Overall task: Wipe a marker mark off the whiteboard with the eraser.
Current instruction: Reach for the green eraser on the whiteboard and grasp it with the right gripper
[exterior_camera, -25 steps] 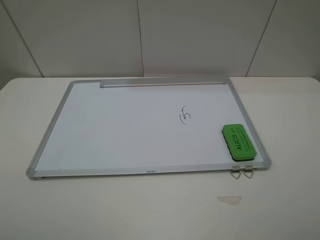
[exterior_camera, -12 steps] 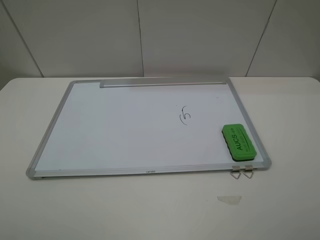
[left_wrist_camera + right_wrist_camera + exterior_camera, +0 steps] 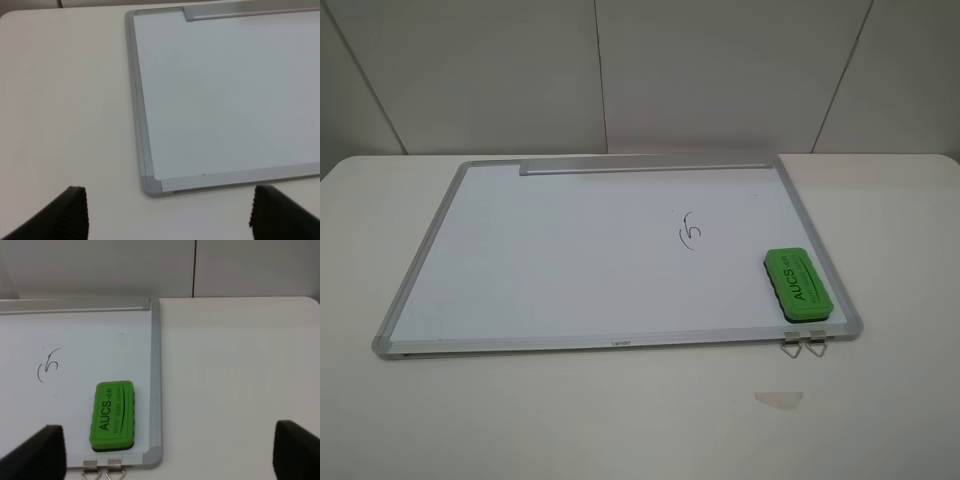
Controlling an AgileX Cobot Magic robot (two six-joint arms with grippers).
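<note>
The whiteboard (image 3: 570,260) lies flat on the table, silver-framed, with its grey tray strip (image 3: 645,167) along the far edge. A small black "5"-like marker mark (image 3: 689,230) sits right of the board's middle, also seen as the mark (image 3: 48,365) in the right wrist view. The green eraser (image 3: 798,284) rests on the board's near right corner, lettering up, untouched; the eraser (image 3: 112,415) lies ahead of the open right gripper (image 3: 170,460). My left gripper (image 3: 167,220) is open over the table just off the board's near left corner (image 3: 150,184). Neither gripper shows in the exterior view.
Two metal clips (image 3: 803,345) stick out from the board's near edge below the eraser. A small pale scrap (image 3: 778,399) lies on the white table (image 3: 620,420) in front of the board. A panelled wall stands behind the table.
</note>
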